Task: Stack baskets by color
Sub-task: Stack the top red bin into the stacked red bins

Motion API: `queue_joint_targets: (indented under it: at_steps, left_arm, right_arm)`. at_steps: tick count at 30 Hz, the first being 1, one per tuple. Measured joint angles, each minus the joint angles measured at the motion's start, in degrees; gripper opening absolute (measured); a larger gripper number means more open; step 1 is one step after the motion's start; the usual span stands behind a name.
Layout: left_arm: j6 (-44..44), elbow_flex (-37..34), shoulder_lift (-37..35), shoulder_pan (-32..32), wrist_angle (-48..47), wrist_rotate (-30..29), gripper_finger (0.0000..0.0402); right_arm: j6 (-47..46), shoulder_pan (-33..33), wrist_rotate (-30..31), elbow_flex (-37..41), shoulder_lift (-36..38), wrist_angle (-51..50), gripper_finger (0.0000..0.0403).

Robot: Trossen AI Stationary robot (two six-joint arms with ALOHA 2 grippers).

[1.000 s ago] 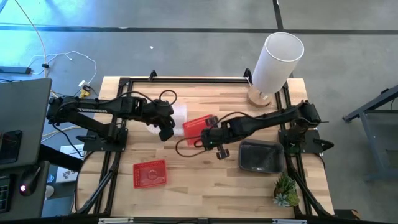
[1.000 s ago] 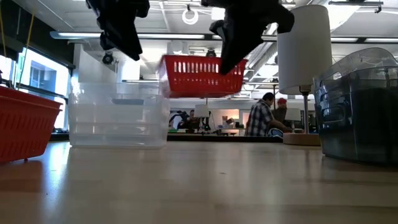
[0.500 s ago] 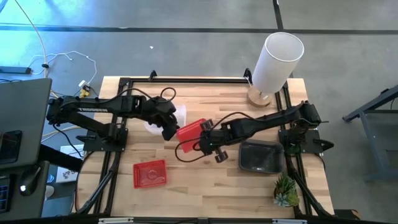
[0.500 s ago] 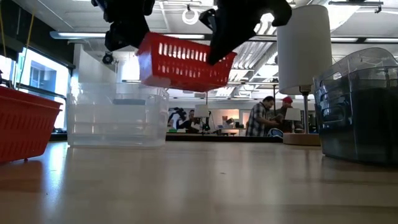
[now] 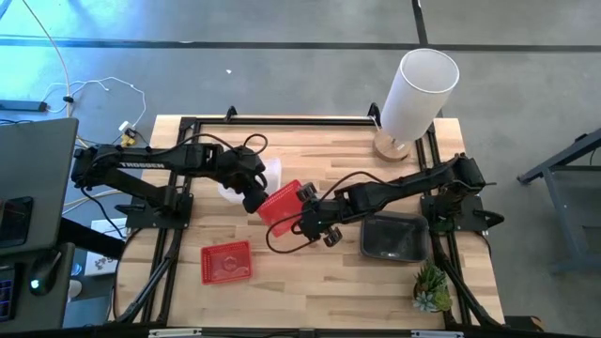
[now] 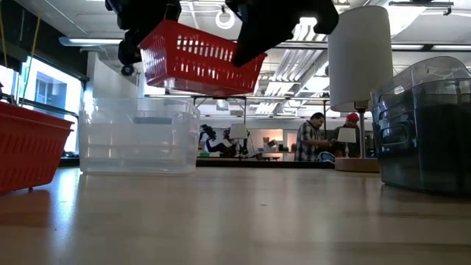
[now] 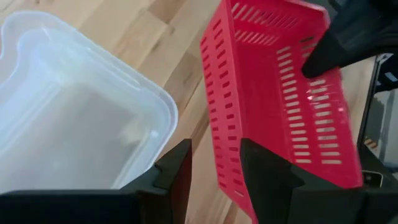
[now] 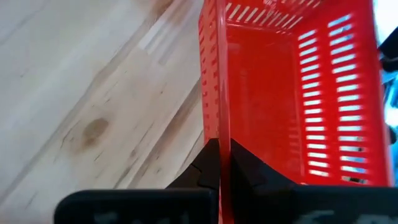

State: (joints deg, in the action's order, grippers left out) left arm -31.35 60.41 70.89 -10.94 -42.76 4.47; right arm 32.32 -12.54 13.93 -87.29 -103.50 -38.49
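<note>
My work surface is a light wooden table point(image 5: 319, 272) with a black frame. Directly on it: a red basket point(image 5: 226, 262) toward the near left, clear baskets point(image 5: 272, 171) left of centre, grey baskets point(image 5: 392, 236) at the right, a white cylinder point(image 5: 416, 92) at the far-right corner, a green plant point(image 5: 431, 287) at the near-right corner

A tilted red basket point(image 6: 200, 65) hangs from the right pincer point(image 6: 250, 46) above clear baskets point(image 6: 137, 135).

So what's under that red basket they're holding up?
Under the lifted red basket, part of the clear baskets and bare table show; it's clear of the wood. The clear baskets sit partly behind it, partly hidden.
</note>
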Motion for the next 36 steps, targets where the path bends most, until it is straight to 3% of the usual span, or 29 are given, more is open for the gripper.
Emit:
queue_joint_targets:
  at_steps: [15, 28, 36]
  left_arm:
    - [0.7, 0.0, 0.0, 0.1, 1.3, 3.0, 0.0125]
    - [2.6, 0.0, 1.7, 0.0, 0.8, 2.6, 0.0125]
    - [6.0, 0.0, 1.6, 0.0, 0.4, -0.4, 0.0107]
  right_arm:
    - [-0.6, 1.7, -6.3, -0.7, -0.3, -1.6, 0.0000]
    - [0.5, 1.5, -2.9, -0.7, -0.3, 2.0, 0.0000]
    - [0.9, 1.6, -5.0, -0.7, -0.3, 2.1, 0.0000]
